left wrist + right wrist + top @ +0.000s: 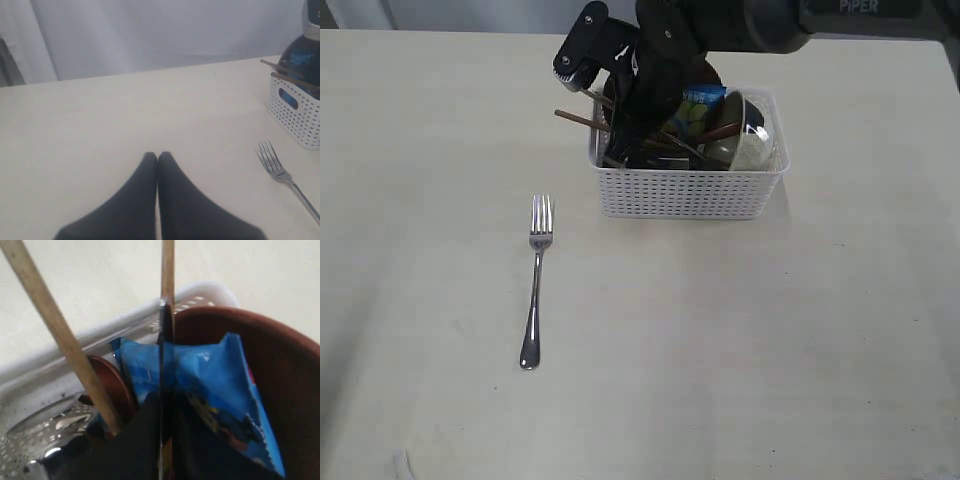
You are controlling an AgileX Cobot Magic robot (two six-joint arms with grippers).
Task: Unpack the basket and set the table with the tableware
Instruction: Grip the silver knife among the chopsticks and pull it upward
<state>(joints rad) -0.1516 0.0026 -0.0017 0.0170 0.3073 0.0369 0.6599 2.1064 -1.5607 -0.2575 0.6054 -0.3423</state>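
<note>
The white basket stands on the cream table. In it are the white bowl, wooden chopsticks and a blue snack bag. My right gripper is down inside the basket, its fingers pressed on a thin steel blade seen edge-on, the knife. Around it are a chopstick, the reddish-brown spoon, the dark brown plate and the shiny cup. The fork lies on the table left of the basket. My left gripper is shut and empty, above bare table beside the fork.
The right arm comes in from the far side and covers the basket's left half. A pale curtain hangs beyond the table's far edge. The basket is off to one side of the left gripper.
</note>
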